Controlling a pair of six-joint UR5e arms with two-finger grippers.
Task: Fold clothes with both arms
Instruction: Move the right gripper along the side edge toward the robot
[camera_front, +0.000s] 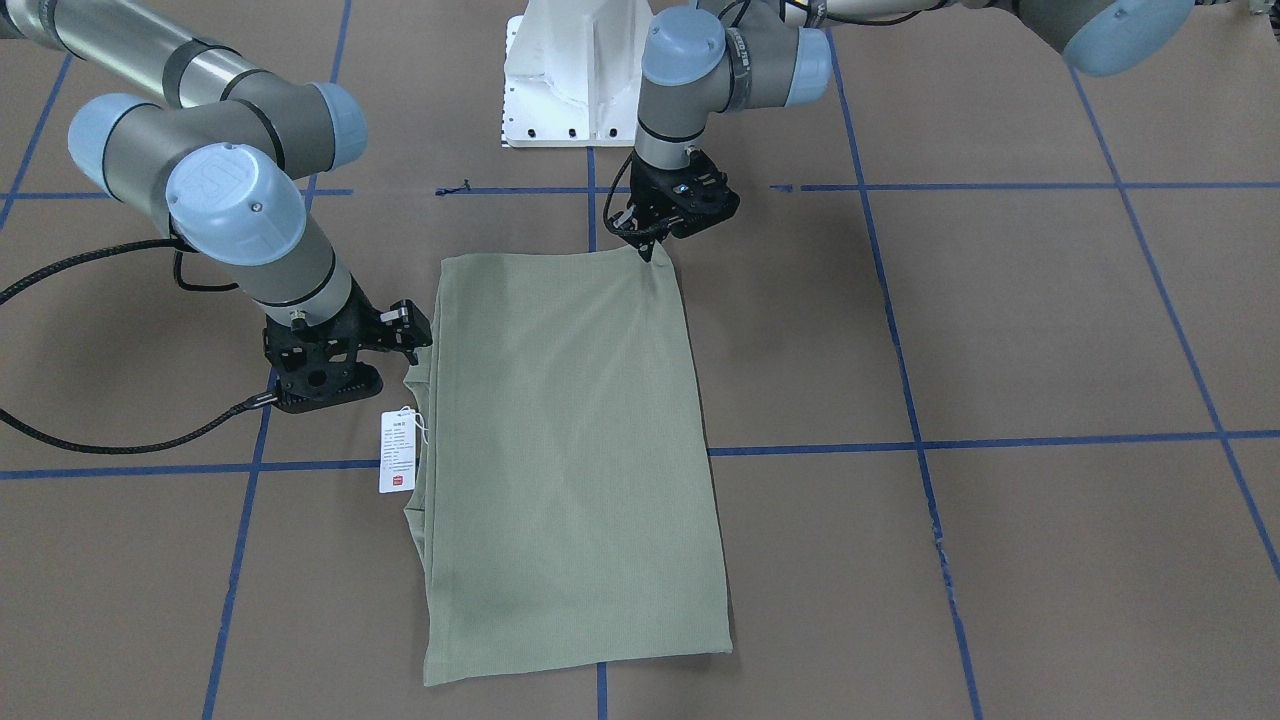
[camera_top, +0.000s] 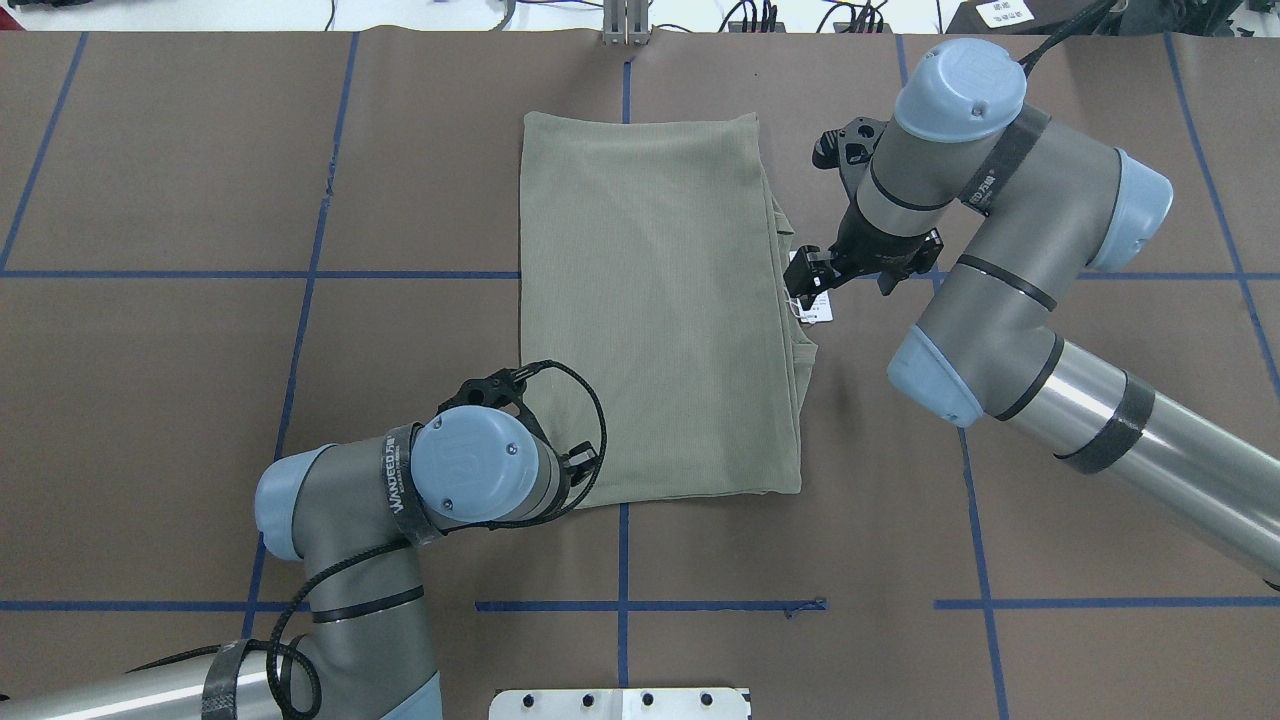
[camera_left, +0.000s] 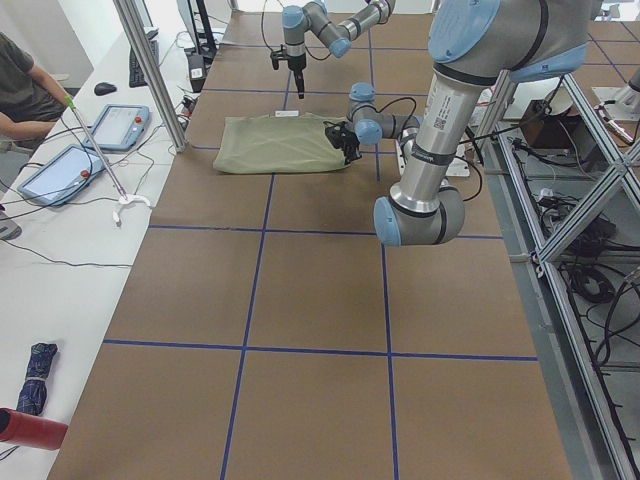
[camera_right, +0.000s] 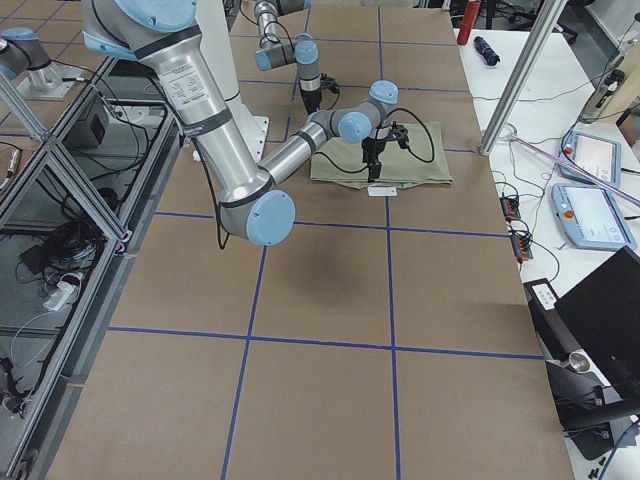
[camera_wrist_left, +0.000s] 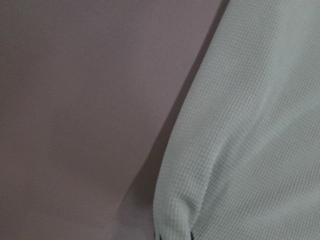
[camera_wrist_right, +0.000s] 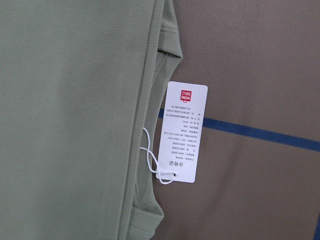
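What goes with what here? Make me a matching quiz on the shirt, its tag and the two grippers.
Things:
1. shirt
2. hang tag
3. left gripper
4. right gripper

Descriptions:
A. white, lying beside the collar
B. pinching a shirt corner
C. green, folded flat into a rectangle
D. black, at the collar edge, close to the tag

Pairs: 1-C, 2-A, 3-B, 4-D
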